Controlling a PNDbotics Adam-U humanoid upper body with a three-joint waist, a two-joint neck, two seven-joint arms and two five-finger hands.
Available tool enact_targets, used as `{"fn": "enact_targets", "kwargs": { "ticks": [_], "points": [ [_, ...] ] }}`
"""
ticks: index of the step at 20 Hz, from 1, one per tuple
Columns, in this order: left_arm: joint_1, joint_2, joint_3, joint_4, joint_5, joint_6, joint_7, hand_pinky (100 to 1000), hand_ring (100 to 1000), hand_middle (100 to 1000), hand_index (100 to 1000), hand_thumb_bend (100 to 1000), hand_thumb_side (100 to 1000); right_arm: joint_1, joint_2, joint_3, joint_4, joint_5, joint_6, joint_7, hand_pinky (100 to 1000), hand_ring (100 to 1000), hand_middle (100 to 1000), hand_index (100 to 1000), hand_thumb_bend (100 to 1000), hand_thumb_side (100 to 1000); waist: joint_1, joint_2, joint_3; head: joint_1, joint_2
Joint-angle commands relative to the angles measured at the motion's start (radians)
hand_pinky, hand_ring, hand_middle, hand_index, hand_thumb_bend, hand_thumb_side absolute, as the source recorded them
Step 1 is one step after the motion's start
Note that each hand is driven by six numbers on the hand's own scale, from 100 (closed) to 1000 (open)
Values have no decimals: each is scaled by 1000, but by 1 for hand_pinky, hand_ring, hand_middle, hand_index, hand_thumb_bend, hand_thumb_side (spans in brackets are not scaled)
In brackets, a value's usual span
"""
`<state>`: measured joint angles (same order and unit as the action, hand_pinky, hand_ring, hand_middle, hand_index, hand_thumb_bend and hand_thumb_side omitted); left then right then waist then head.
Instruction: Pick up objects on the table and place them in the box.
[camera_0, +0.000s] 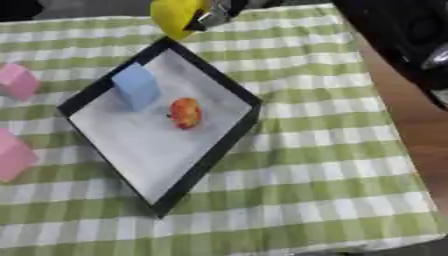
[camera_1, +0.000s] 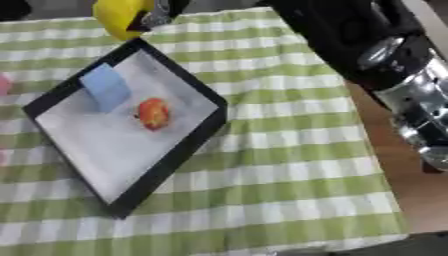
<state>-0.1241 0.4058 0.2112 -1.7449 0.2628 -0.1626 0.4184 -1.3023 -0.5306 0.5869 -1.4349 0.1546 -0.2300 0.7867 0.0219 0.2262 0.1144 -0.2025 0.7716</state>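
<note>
Blue block (camera_0: 136, 85) and apple (camera_0: 185, 112) already sit in the box (camera_0: 210, 155), right hand (camera_0: 219, 12) is grasping a yellow thing (camera_0: 175, 17) at its far corner, two pink blocks (camera_0: 16, 81) left.

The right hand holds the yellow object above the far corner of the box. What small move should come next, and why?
Probably carry the yellow object in the right hand inward over the box's white floor, since it hangs at the rim.
</note>
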Motion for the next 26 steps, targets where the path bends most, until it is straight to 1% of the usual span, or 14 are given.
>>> {"fn": "enact_targets", "kwargs": {
  "ticks": [1, 5, 9, 12, 17, 26],
  "points": [
    [-6, 36, 1, -16, 0, -1, -4, 813, 797, 834, 817, 121, 783, -28, 15, 16, -22, -11, 9, 15, 770, 607, 445, 558, 288, 100, -3, -33, 4, -7, -2],
    [-7, 34, 1, -15, 1, 0, -5, 813, 797, 834, 817, 121, 785, -24, 40, 34, 8, 5, 8, 32, 772, 606, 445, 559, 280, 100, -3, -31, 7, -8, -2],
    [-8, 33, 0, -15, 1, 1, -5, 813, 797, 834, 817, 121, 784, -13, 61, 38, 56, 19, -5, 47, 774, 606, 444, 559, 270, 100, -2, -29, 9, -9, -2],
    [-9, 31, -1, -15, 2, 1, -5, 813, 797, 834, 817, 121, 785, -4, 79, 45, 92, 40, -26, 58, 773, 606, 445, 559, 274, 100, 0, -27, 11, -11, -2],
    [-10, 28, -2, -15, 3, 2, -7, 814, 797, 834, 817, 120, 786, 16, 112, 76, 113, 81, -72, 71, 770, 607, 447, 560, 281, 100, 2, -23, 14, -19, -2],
    [-11, 24, -4, -15, 5, 4, -9, 814, 797, 833, 816, 121, 787, 57, 167, 98, 177, 158, -104, 75, 768, 605, 450, 563, 284, 100, 2, -22, 19, -33, -4]
  ]
}}
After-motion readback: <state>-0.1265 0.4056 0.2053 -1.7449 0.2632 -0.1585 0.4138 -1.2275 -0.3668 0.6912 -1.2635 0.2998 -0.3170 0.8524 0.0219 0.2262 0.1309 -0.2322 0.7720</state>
